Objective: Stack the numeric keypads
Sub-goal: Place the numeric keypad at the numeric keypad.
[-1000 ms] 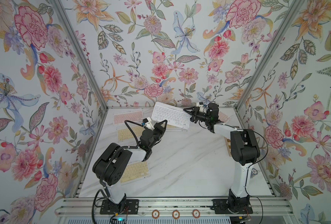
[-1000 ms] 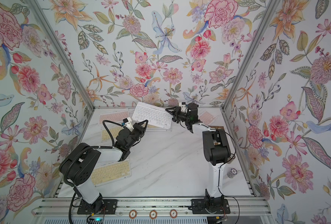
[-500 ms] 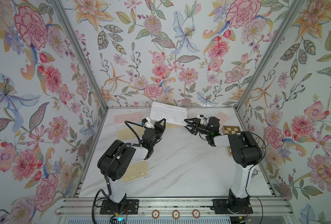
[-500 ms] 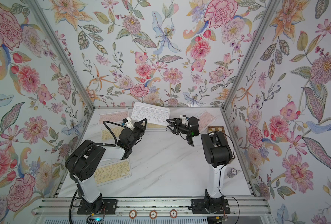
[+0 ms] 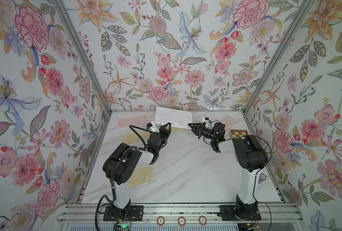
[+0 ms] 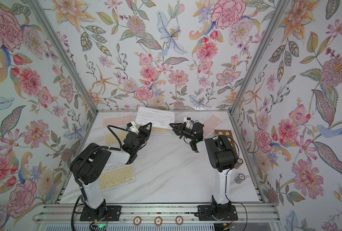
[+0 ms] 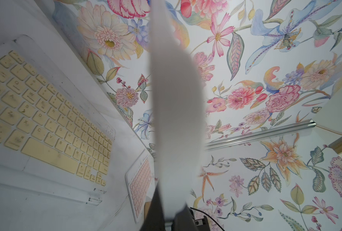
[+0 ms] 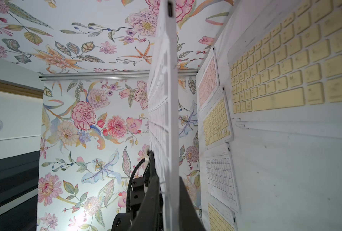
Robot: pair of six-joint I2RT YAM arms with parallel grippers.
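1. Jaws on the right arm are closed on one end of the white keypad [image 5: 173, 119]; black fingers [image 8: 150, 204] are seen clamped against both of its faces.
2. The keypad is gripped near its other end by the left jaws, and is thus held between the two, raised off the tabletop [image 5: 186, 170].
3. A yellow keypad [image 5: 181, 130] is laid flat beneath it, between the two sets of jaws.
4. A pink keypad [image 5: 132, 122] is seen on the tabletop beyond the left jaws.
5. A chessboard [image 5: 239, 134] is placed to the right of the right jaws.
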